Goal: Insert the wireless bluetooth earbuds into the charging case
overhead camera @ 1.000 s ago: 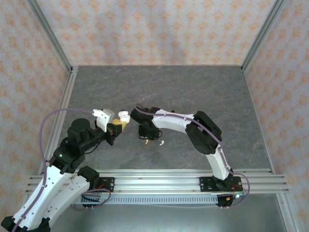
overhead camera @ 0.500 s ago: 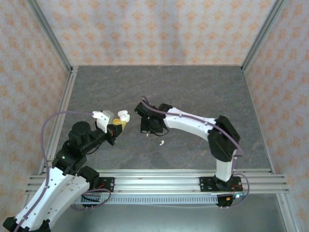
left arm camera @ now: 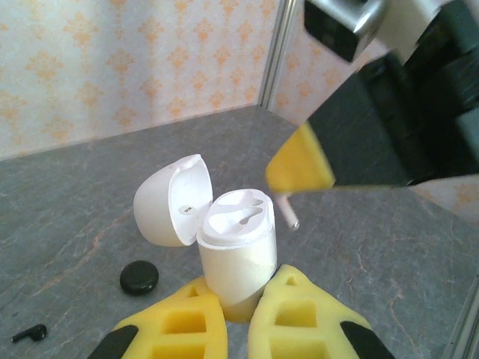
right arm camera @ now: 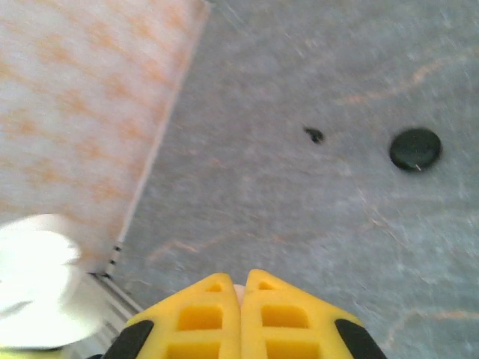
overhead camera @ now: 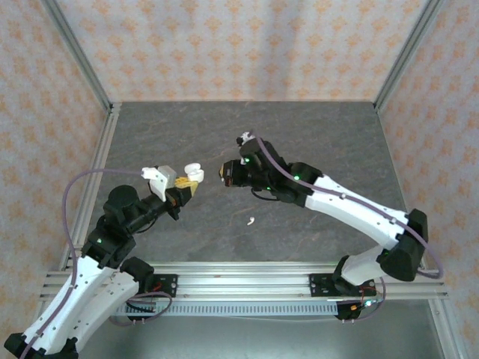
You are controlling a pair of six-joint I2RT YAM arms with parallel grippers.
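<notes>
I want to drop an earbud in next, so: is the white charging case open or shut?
Open. The lid of the white charging case is swung back, baring its recesses; the left gripper holds it by the base.

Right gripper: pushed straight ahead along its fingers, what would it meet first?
Can't be told: the right gripper, pinching a white earbud, may or may not be lined up with the charging case in the left gripper. Height alignment unclear.
</notes>
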